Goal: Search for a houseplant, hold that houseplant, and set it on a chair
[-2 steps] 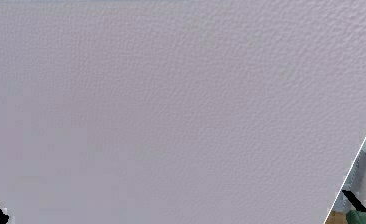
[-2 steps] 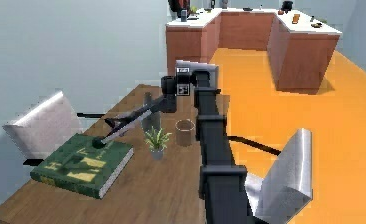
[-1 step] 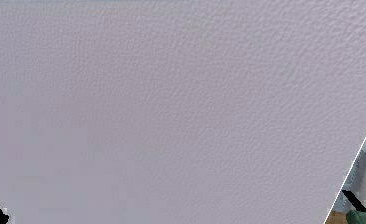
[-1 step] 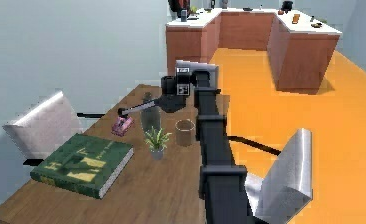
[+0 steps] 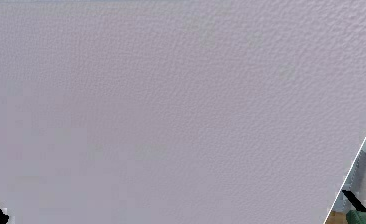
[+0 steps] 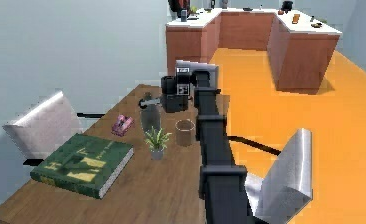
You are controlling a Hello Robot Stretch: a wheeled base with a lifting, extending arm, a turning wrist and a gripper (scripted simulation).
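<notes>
The forward view faces a pale grey wall (image 5: 171, 110). The arm side view takes in a wooden table (image 6: 141, 178). There the houseplant (image 6: 157, 141) stands upright in its small pot, long axis vertical and leaves fanning upward, between a green book (image 6: 83, 163) and a cup (image 6: 183, 128). The gripper (image 6: 163, 95) is near it, farther up the picture. I cannot tell how its fingers are set or whether it holds anything. A white chair (image 6: 41, 125) stands beside the table at this view's left.

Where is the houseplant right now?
In the arm side view the houseplant stands on the table, between the green book and the arm, near a cup.
</notes>
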